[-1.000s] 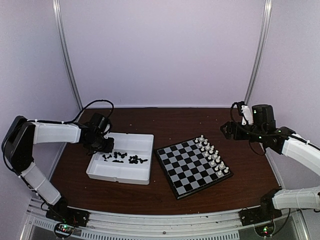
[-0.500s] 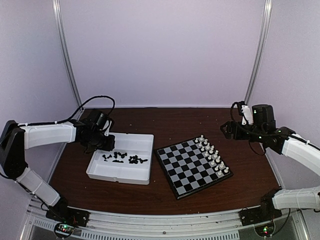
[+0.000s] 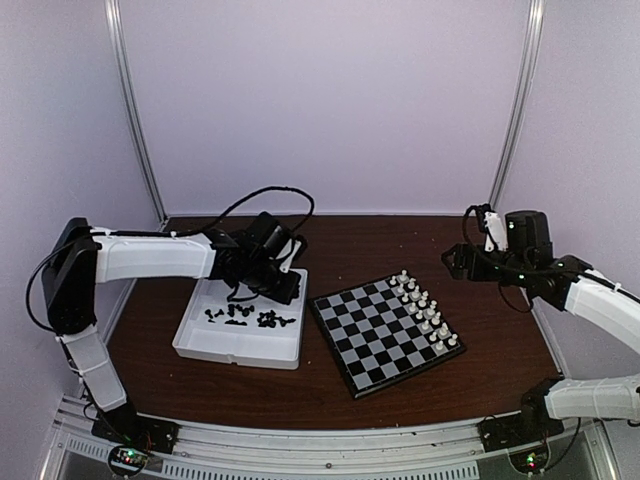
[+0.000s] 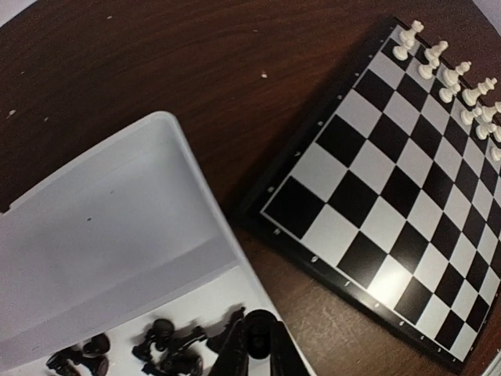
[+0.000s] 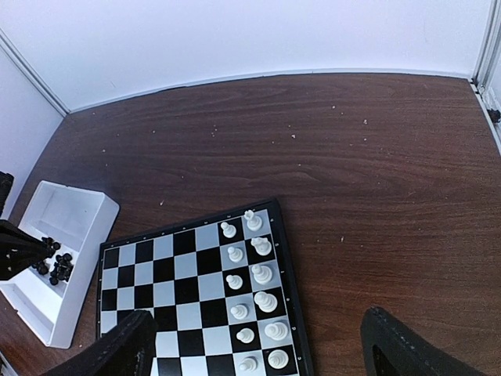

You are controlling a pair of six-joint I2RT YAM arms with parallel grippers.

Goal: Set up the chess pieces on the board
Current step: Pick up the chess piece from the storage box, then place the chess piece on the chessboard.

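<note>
Inside the white tray (image 3: pixel 215 341) lie black chess pieces (image 3: pixel 240 317).

Light even, diffuse, from above; shadows faint.
Top view: soft, low detail; pieces (image 3: pixel 245 316) in tray (image 3: pixel 230 355) merge into blobs.
Left wrist: glare patch on board (image 4: pixel 391 204) near lower corner; left fingers (image 4: pixel 235 356) dark, out of focus.
Right wrist: centre sharp; right fingers (image 5: pixel 117 352) blurred at bottom edge; wall (image 5: pixel 235 39) base line slightly bowed.
</note>
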